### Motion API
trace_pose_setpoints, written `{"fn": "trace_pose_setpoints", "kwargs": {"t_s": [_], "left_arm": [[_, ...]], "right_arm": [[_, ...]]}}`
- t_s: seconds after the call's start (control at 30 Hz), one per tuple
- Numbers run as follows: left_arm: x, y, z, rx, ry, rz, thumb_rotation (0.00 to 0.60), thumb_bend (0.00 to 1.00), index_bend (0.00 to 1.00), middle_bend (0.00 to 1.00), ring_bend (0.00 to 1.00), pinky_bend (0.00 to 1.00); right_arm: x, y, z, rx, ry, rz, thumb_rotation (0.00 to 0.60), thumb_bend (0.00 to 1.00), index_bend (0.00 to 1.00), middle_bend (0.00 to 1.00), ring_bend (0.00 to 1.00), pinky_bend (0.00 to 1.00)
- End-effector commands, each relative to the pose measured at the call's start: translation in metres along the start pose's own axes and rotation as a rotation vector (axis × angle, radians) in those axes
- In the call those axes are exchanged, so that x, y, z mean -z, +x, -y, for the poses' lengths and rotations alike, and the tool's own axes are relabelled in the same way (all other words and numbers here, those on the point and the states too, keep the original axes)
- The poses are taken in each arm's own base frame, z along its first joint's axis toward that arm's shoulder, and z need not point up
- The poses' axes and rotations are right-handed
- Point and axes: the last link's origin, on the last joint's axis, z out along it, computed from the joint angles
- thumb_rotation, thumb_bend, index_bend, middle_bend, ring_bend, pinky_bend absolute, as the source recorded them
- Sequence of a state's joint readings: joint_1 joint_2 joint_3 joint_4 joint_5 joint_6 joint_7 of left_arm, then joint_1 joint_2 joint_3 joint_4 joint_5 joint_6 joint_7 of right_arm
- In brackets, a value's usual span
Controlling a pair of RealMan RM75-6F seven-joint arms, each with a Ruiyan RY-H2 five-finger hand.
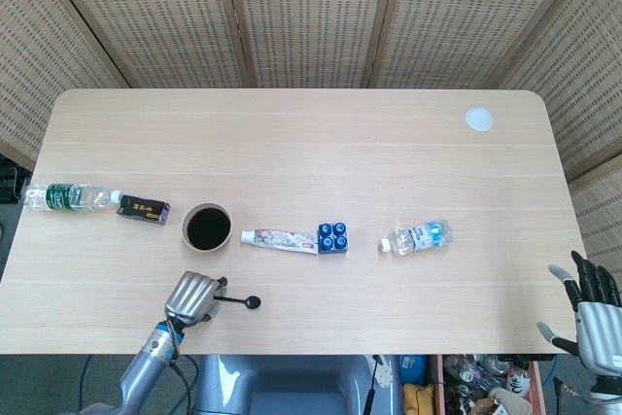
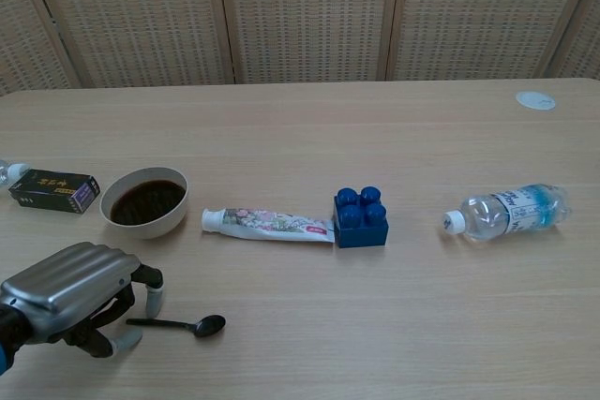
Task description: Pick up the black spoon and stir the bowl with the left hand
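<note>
The table [image 1: 311, 143] fills my view, a pale wood top with woven screens behind it. On its left edge lies a green-labelled bottle [image 1: 68, 197] on its side, cap toward a small black box [image 1: 144, 209] just beside it. Right of the box stands the bowl [image 2: 144, 201], holding dark liquid. A toothpaste tube [image 2: 267, 224] lies flat to the bowl's right, its far end touching a blue toy brick [image 2: 360, 217]. Well apart to the right, a clear water bottle [image 2: 507, 212] lies on its side, and a small white disc [image 1: 478, 120] sits near the far right corner.

My left hand [image 2: 73, 295] is low at the near left edge, knuckles up, fingers curled down around the handle end of the black spoon [image 2: 180, 325]. The spoon lies roughly level in front of the bowl, its scoop pointing right, away from my palm. I cannot tell whether my fingers are truly clamped on the handle or only closed around it, nor whether the spoon is off the wood.

My right hand [image 1: 593, 310] hangs off the table's near right corner, fingers spread apart and holding nothing.
</note>
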State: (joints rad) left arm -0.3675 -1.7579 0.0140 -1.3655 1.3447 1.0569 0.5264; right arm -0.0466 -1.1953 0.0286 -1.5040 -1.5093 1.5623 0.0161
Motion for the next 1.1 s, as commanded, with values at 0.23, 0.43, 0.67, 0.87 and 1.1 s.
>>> {"fn": "trace_pose_setpoints", "kwargs": {"t_s": [0.23, 0.43, 0.67, 0.87, 1.1], "left_arm": [[-0.001, -0.002, 0.002, -0.004, 0.011, 0.006, 0.6, 0.37, 0.52, 0.9, 0.8, 0.76], [-0.001, -0.004, 0.002, 0.003, 0.012, 0.017, 0.6, 0.37, 0.54, 0.91, 0.81, 0.76], [0.001, -0.006, 0.004, 0.003, 0.015, 0.034, 0.6, 0.37, 0.59, 0.92, 0.82, 0.76], [0.003, -0.005, 0.006, 0.014, 0.022, 0.04, 0.6, 0.37, 0.62, 0.94, 0.84, 0.77], [0.004, 0.006, 0.012, 0.015, 0.032, 0.008, 0.6, 0.38, 0.64, 0.95, 0.84, 0.77]], "right_arm": [[0.0, 0.0, 0.0, 0.001, -0.001, 0.001, 0.6, 0.19, 0.22, 0.08, 0.0, 0.0], [0.0, 0.0, -0.001, 0.002, -0.003, 0.002, 0.6, 0.19, 0.22, 0.08, 0.0, 0.0], [0.0, 0.0, -0.001, 0.004, -0.005, 0.001, 0.6, 0.19, 0.22, 0.08, 0.0, 0.0], [0.0, 0.001, -0.001, 0.004, -0.002, -0.003, 0.6, 0.19, 0.22, 0.08, 0.0, 0.0], [0.001, 0.001, -0.001, 0.002, -0.004, -0.006, 0.6, 0.19, 0.22, 0.08, 0.0, 0.0]]}}
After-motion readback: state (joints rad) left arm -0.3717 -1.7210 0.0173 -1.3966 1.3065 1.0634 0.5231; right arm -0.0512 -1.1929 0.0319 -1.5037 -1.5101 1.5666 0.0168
